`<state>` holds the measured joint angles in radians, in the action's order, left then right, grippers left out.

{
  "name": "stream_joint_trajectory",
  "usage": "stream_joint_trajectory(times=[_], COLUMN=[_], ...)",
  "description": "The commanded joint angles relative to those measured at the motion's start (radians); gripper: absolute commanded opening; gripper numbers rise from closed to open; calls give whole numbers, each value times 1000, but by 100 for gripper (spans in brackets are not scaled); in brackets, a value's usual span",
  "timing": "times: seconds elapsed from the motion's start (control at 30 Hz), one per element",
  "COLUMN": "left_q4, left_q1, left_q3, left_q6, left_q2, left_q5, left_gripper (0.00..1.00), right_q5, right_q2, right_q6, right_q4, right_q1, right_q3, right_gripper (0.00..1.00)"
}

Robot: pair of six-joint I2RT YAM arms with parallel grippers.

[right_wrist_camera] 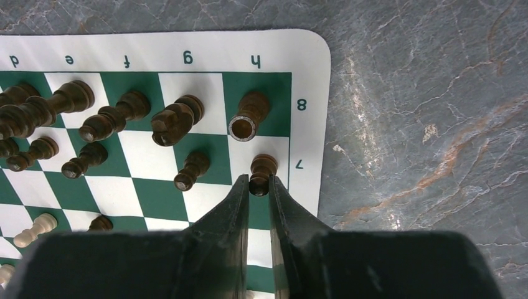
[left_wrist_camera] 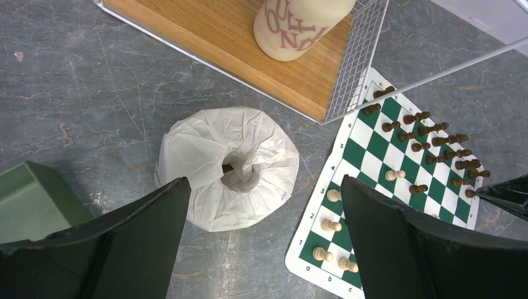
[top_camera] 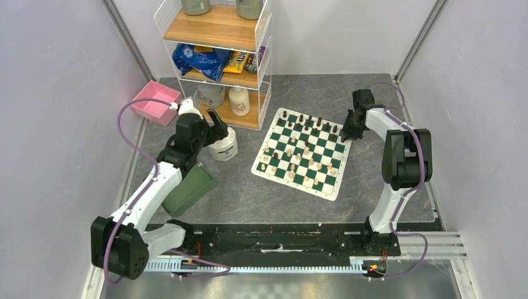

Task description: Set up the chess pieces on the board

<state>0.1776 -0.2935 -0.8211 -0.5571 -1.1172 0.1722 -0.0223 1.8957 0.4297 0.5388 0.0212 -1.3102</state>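
The green-and-white board (top_camera: 340,170) lies right of centre. Dark brown pieces (top_camera: 311,122) stand along its far rows and cream pieces (top_camera: 292,163) are spread over the near half. My right gripper (top_camera: 344,132) is at the board's far right corner. In the right wrist view my right gripper (right_wrist_camera: 257,185) is at a dark brown pawn (right_wrist_camera: 262,169) standing on the h7 square, just below a dark rook (right_wrist_camera: 249,116) on h8. My left gripper (top_camera: 219,124) hovers open and empty left of the board; in the left wrist view it (left_wrist_camera: 264,182) is over the toilet roll (left_wrist_camera: 227,165).
A wire-and-wood shelf rack (top_camera: 218,62) with a bottle (left_wrist_camera: 299,25) stands behind the roll. A green bin (top_camera: 188,187) lies under my left arm and a pink bin (top_camera: 159,103) sits at the far left. Walls close both sides.
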Motion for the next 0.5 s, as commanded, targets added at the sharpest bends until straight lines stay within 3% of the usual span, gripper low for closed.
stream_joint_trajectory(times=[0.0,0.47], left_q4=[-39,-30], left_q1=[7,10], left_q3=[-18,-20], left_q6=[-22,-21], left_q2=[4,21], left_q5=[-12,-16], left_gripper=[98,98], right_q5=[15,19], right_q2=[12,-113], right_q6=[0,-30], right_q4=[-5,47], right_q1=[-3,-2], right_q3=[-21,-30], right_gripper=[22,45])
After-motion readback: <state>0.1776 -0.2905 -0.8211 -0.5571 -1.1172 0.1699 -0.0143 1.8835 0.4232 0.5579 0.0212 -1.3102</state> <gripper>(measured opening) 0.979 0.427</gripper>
